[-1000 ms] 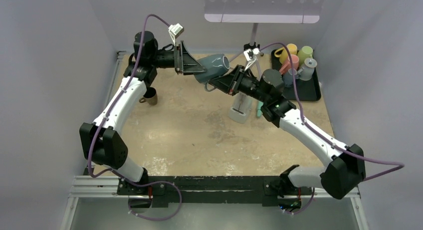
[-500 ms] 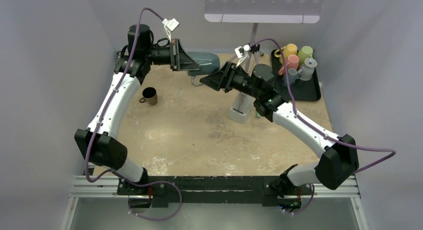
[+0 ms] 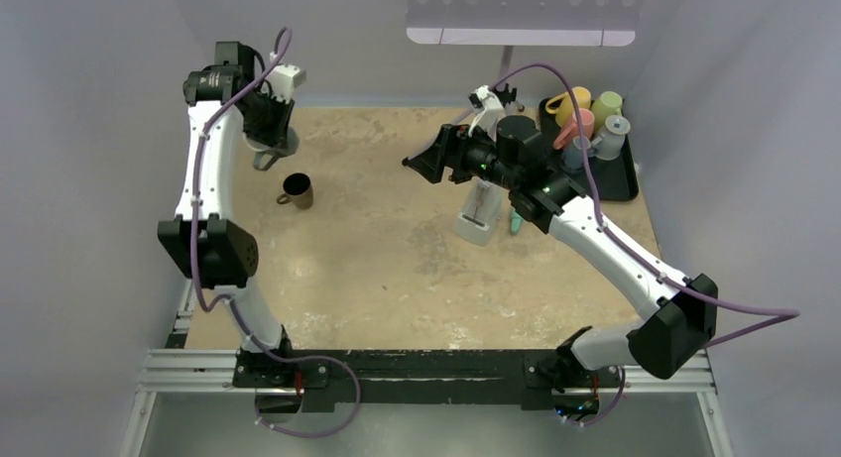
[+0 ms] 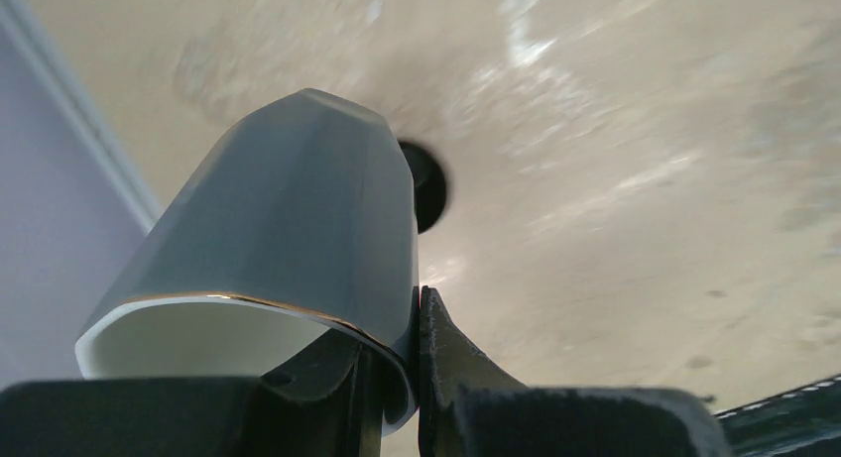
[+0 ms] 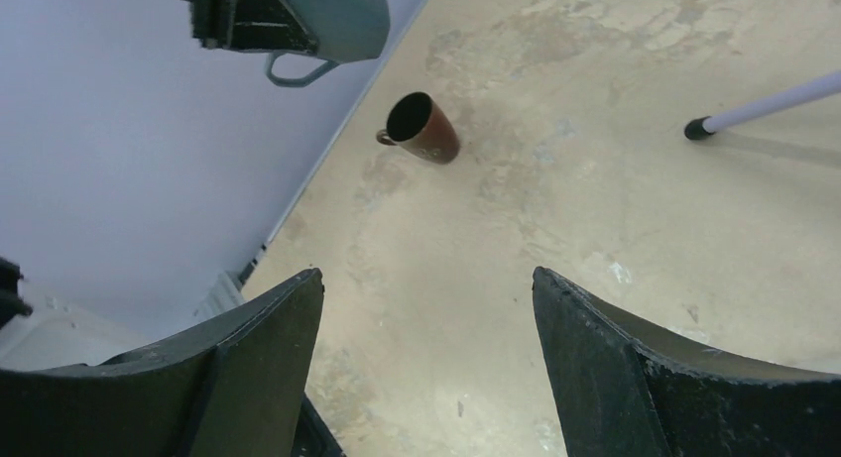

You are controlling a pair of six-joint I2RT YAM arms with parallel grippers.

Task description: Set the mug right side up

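Note:
My left gripper is shut on the rim of the grey-blue faceted mug, one finger inside it and one outside. The mug hangs below the left gripper over the table's back left corner. Its white inside faces up at the wrist and its base points at the table. From the right wrist the same mug shows with its handle sticking out. My right gripper stands wide open with nothing between its fingers. The right gripper is at the middle of the back of the table, well apart from the mug.
A small brown mug stands upright near the held mug, seen also in the right wrist view. A black tray with several coloured mugs sits at the back right. A pale upright object stands mid-table under the right arm. The left wall is close.
The right gripper let go of the mug and opened. The left gripper closed on the rim, swung the mug from the back middle to the back left corner and turned it base down.

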